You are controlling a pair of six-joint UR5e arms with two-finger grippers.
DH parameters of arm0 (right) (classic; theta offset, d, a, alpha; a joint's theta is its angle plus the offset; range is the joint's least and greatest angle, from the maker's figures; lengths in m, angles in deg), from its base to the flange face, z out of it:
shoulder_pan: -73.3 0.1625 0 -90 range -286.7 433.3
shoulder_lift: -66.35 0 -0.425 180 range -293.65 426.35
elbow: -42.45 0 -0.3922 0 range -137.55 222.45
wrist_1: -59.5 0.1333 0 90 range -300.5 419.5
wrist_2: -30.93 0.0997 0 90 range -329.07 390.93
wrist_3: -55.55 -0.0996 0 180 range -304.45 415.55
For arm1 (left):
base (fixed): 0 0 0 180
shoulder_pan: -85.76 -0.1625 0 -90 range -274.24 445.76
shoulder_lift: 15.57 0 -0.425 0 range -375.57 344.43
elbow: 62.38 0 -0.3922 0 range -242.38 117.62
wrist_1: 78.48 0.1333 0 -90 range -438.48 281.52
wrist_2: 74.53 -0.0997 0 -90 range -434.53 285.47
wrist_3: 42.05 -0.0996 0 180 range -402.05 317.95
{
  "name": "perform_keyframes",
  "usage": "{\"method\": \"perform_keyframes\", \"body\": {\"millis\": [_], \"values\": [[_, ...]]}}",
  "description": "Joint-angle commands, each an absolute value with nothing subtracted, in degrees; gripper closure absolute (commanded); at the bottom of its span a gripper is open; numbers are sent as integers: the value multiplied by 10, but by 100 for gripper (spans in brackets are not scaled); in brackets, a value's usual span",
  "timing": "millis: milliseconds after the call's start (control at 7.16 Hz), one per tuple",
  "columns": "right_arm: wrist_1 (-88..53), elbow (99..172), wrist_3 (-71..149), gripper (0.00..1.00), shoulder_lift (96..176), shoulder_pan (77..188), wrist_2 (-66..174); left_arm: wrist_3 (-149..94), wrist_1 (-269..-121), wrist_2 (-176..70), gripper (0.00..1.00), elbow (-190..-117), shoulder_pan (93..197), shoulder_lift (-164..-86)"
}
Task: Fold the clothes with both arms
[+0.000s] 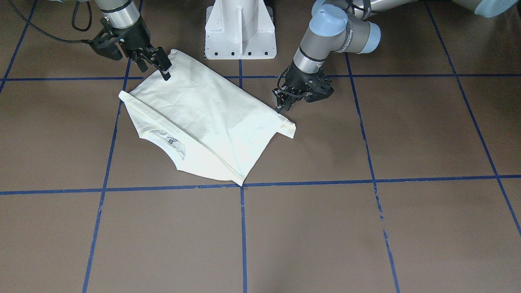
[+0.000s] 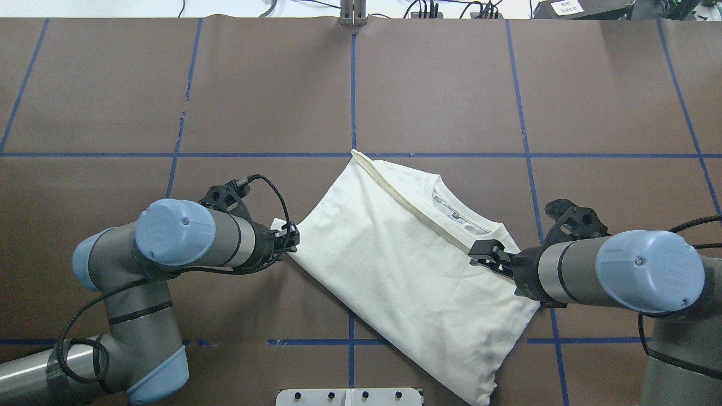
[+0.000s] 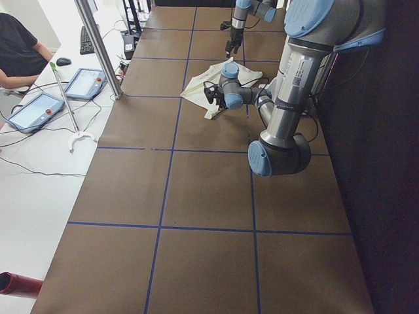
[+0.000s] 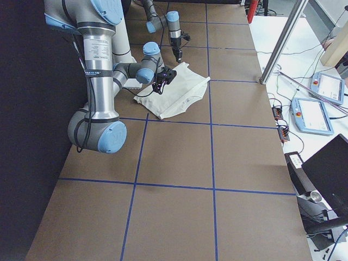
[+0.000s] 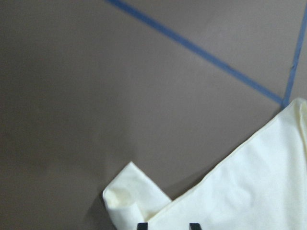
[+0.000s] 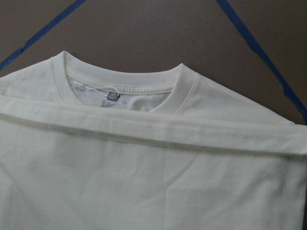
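The cream-white shirt [image 1: 211, 118] lies folded on the brown table, front up, its lower part laid over the body to just below the collar [image 6: 120, 91]. It also shows in the overhead view [image 2: 406, 270]. My left gripper [image 2: 292, 239] hovers at the shirt's folded sleeve corner [image 5: 129, 196]; its fingertips [image 5: 142, 225] stand apart, open and empty. My right gripper [image 2: 484, 252] is over the shirt's edge next to the collar. It looks open and holds nothing. In the front-facing view the left gripper [image 1: 283, 105] is on the right and the right gripper [image 1: 165, 72] on the left.
The white pedestal base [image 1: 240, 30] stands just behind the shirt. Blue tape lines [image 2: 352, 155] grid the table. Beyond the table's far edge are a metal post [image 3: 98, 46], tablets [image 3: 39, 108] and a seated person [image 3: 16, 52].
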State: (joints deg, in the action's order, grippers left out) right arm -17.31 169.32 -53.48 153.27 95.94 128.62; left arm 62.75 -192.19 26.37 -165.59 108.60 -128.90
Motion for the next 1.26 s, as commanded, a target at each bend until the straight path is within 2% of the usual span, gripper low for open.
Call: {"method": "perform_keyframes", "body": {"millis": [0,419,838,977,1117], "values": [[-172,1687,-532,0,1531,968,1285,632,-1910,247,60,-1654,1072,-1295],[-172,1686,-532,0,1534,969,1278,626,-1911,208,55,-1648,1076,-1297],[-172,1686,-532,0,1532,969,1279,625,-1912,200,56,-1631,1076,-1298],[-172,1686,-532,0,1532,969,1279,626,-1912,200,58,-1629,1076,-1298],[-173,1686,-532,0,1532,969,1279,628,-1911,200,77,-1630,1076,-1298]]}}
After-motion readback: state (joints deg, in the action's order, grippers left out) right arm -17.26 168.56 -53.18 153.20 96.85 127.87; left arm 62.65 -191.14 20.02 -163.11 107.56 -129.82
